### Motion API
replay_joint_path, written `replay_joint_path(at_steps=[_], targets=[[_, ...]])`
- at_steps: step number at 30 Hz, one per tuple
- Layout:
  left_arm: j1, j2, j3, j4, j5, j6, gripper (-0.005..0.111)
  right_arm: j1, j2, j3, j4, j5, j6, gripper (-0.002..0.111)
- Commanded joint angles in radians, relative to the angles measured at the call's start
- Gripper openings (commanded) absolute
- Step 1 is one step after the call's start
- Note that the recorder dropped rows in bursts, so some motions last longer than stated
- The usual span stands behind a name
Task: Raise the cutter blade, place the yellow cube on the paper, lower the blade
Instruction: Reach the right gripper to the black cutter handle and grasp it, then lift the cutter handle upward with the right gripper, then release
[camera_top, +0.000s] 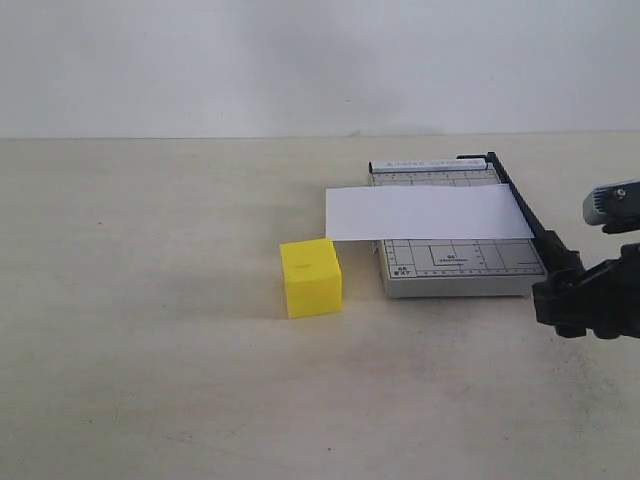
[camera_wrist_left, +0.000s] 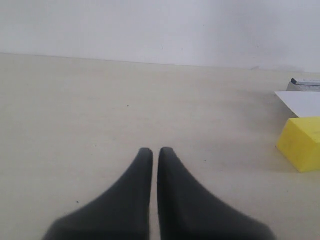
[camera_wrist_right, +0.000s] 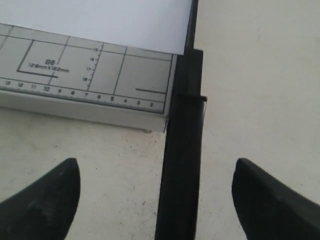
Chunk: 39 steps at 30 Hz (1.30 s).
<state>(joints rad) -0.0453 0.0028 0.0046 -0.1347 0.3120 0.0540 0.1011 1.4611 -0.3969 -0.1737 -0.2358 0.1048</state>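
Note:
The grey gridded cutter board (camera_top: 455, 268) lies right of centre with the white paper (camera_top: 425, 212) across it, overhanging on its left. The black cutter blade (camera_top: 522, 207) lies flat along the board's right edge. Its thick handle (camera_wrist_right: 181, 170) runs between the wide-apart fingers of my right gripper (camera_wrist_right: 157, 172), which is open and not touching it. In the exterior view that right gripper (camera_top: 585, 300) sits at the handle end. The yellow cube (camera_top: 311, 277) stands on the table left of the board, also seen as the cube (camera_wrist_left: 301, 143). My left gripper (camera_wrist_left: 152, 151) is shut and empty, well away from the cube.
The cream tabletop (camera_top: 150, 350) stretches out to the left and front. A white wall (camera_top: 300, 60) stands behind the table's far edge. The board's ruler bar (camera_top: 428, 166) is at the far end of the board.

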Motion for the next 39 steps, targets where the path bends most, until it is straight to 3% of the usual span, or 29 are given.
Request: replay_joint_path(at_steps=[1,4,6,8,14,22,39], targets=[[0.000,-0.003,-0.005,-0.001,-0.013,-0.002,0.005,-0.001,0.026,0.004,0.042,-0.023,-0.004,0.078],[0.000,-0.003,-0.005,-0.001,-0.013,-0.002,0.005,-0.001,0.036,0.004,0.042,-0.023,-0.005,0.077],[0.000,-0.003,-0.005,-0.001,-0.015,-0.002,0.005,-0.001,0.039,0.004,0.055,-0.013,-0.001,0.069],[0.000,-0.003,-0.005,-0.001,-0.015,-0.002,0.005,-0.001,0.039,0.004,0.084,0.002,0.001,0.056],[0.000,-0.003,-0.005,-0.001,-0.015,-0.002,0.005,-0.001,0.039,0.004,0.101,0.046,-0.003,-0.001],[0.000,-0.003,-0.005,-0.001,-0.015,-0.002,0.005,-0.001,0.018,0.004,0.121,0.031,0.030,0.000],[0.000,-0.003,-0.005,-0.001,-0.015,-0.002,0.005,-0.001,-0.350,0.004,0.121,-0.015,0.043,0.000]])
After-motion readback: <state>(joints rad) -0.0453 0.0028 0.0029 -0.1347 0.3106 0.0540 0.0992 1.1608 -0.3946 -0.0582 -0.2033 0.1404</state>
